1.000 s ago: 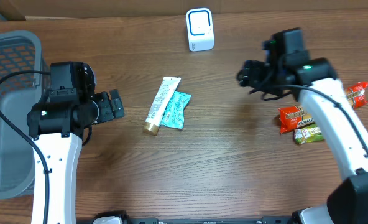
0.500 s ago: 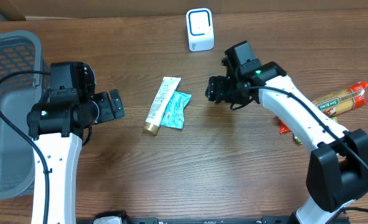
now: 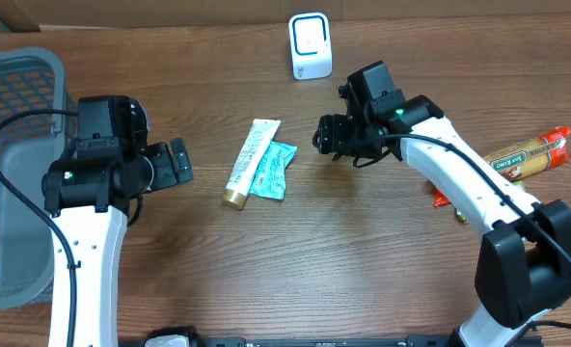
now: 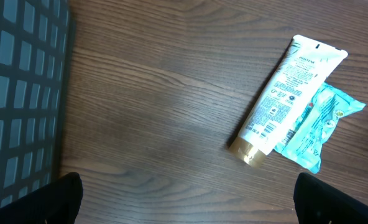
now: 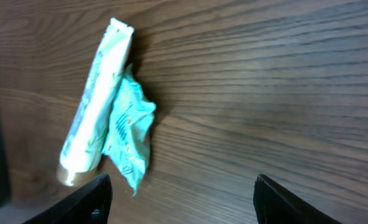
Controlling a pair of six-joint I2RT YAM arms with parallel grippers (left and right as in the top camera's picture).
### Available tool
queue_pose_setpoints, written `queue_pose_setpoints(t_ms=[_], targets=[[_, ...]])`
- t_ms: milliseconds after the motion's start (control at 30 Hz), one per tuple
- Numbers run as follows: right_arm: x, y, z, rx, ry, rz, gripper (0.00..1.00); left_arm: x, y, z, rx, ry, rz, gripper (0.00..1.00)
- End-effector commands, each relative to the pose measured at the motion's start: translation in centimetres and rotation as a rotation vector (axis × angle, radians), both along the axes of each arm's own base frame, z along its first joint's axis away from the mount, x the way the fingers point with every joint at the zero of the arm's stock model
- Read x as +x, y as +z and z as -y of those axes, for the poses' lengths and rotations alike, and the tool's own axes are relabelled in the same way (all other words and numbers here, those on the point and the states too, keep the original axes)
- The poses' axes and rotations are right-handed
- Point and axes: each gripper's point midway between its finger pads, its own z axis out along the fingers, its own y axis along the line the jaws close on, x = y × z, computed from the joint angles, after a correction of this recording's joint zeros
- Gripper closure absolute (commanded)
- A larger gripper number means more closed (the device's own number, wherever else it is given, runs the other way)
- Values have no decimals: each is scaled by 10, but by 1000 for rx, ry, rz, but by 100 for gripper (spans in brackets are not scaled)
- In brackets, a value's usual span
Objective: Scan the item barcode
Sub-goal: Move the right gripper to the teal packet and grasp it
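— How do the jaws stand?
— Both apart, gripping nothing. The left gripper (image 3: 177, 162) hangs well to the left of the white tube (image 3: 250, 162) with its fingers wide. The right gripper (image 3: 326, 137) hangs near the tube's right, just past the teal packet (image 3: 272, 170), with its fingers parted over bare table (image 3: 363, 270).
— And the tube itself?
— It lies flat on the table, gold cap toward the arms' bases. It touches the packet and overlaps its edge. Neither gripper touches it.
— Containers?
— One grey basket (image 3: 15, 87), far left of the tube. What shows inside it is its grid floor.
— Count the rest?
— One tube, one teal packet, and one white scanner (image 3: 311, 45) beyond the tube's crimped end, a little right. Far right of the tube lies one long red-and-gold packet (image 3: 527, 157). Its red left end peeks from under the right arm, with a bit of a green packet by it
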Motion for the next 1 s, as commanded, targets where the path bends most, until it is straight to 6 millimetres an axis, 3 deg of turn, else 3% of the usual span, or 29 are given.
queue_pose_setpoints(t_ms=[0,100,200,367,400,500,667,800,967], targets=[[15,38,-16,67,54,88,28,-1,1,-1,5,-13,3,0],[22,53,-28,84,73,128,28,-1,1,-1,5,-13,3,0],[23,49,-46,94,101,138,28,-1,1,-1,5,-13,3,0],[21,11,-71,63,71,75,28,-1,1,-1,5,-13,3,0],[19,0,-75,47,55,55,24,-1,1,-1,5,-13,3,1],[12,-25,-80,28,19,-20,17,-1,1,-1,5,-13,3,0],[0,-61,-82,1,19,-125,21,-1,1,-1,5,-13,3,1],[-5,-71,-88,21,50,-158,30,-1,1,-1,5,-13,3,1],[-2,-84,-93,26,85,-141,30,-1,1,-1,5,-13,3,0]])
